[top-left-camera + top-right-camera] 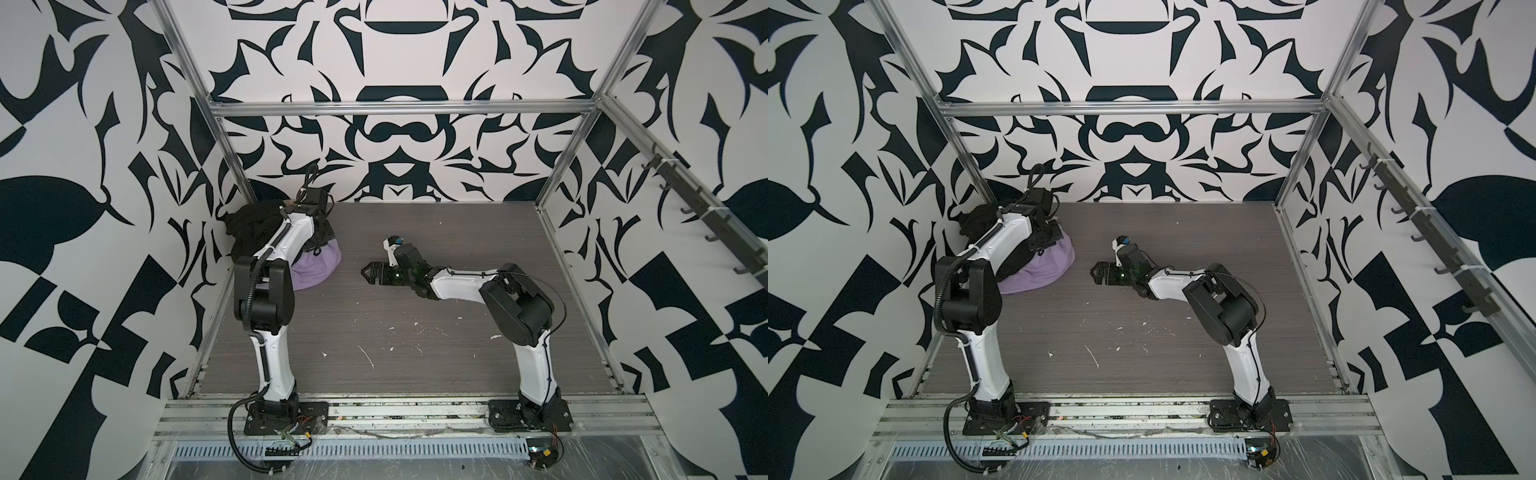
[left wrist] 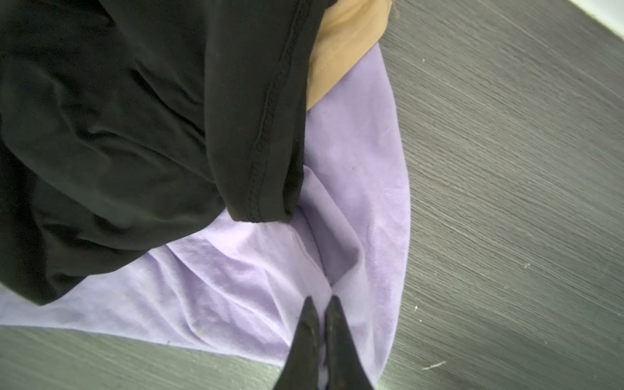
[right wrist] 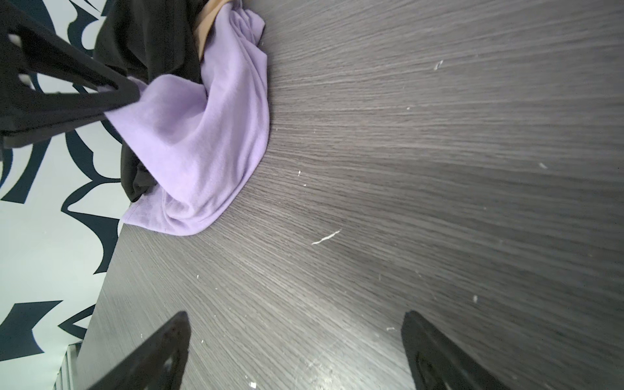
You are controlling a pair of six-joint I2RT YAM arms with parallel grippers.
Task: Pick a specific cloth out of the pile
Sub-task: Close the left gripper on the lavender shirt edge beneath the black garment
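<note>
Lilac and rumpled, the cloth (image 1: 318, 272) sits left of centre in both top views, spilling from under the pile (image 1: 253, 232) at the upper-left corner of the table (image 1: 415, 332). My left gripper (image 2: 320, 302) is clenched on 1 fold of it. The right gripper (image 3: 295, 314) hangs released mid-frame, jaws wide apart, low over the tabletop.

The left arm (image 1: 272, 353) and right arm (image 1: 534, 365) had white shells, bulky black joints and black base plates (image 1: 311, 409). A ribbed black conduit (image 1: 250, 291) climbed the left; a thin black wire (image 1: 564, 309) looped off the right
</note>
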